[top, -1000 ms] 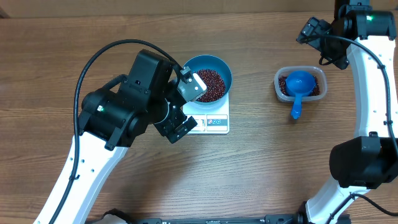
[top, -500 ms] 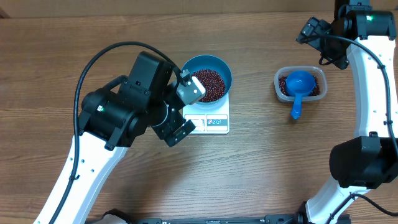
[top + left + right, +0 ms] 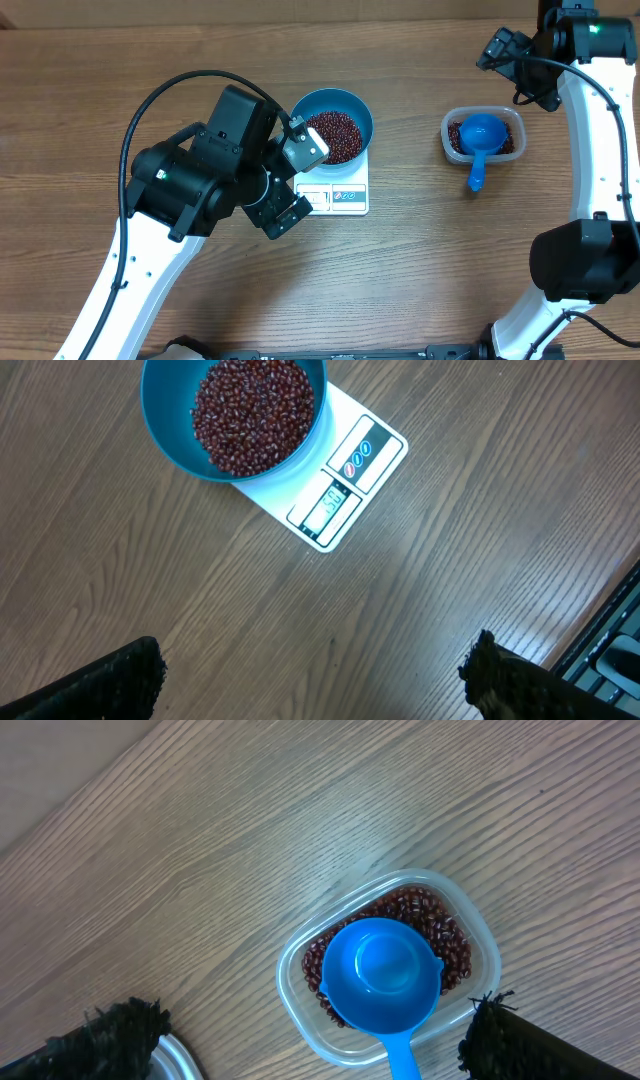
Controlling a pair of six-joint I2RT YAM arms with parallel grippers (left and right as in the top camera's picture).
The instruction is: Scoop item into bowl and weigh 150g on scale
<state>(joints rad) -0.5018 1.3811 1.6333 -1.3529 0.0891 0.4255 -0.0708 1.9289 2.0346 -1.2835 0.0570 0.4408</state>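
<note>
on the wood tabletop (image 3: pixel 450 270), a small white scale (image 3: pixel 372 452) near the middle, with a little window and round buttons on its front edge. right on top of the scale, a deep blue bowl (image 3: pixel 165 422), covering the back part of it. inside the bowl, a heap of tiny dark red-brown beans (image 3: pixel 250 410), filling the bottom and partway up the sides. numbers in the window too small to read. left pincer (image 3: pixel 315 685) hanging over the tabletop near the scale's front-left corner, both black fingers (image 3: pixel 120 675) wide apart, holding nothing, touching nothing. far over on the right side, well apart from the scale, a clear plastic tub (image 3: pixel 478 925) with round corners, more of the same beans in it. a small blue scoop (image 3: pixel 385 970) lying on those beans, cup facing up and empty, handle poking out over the tub's front edge. right pincer (image 3: pixel 315 1035) up above the tub and a bit behind it, near the far right corner of the tabletop, fingers spread very wide, nothing between them but air, not touching the scoop or the tub.
</note>
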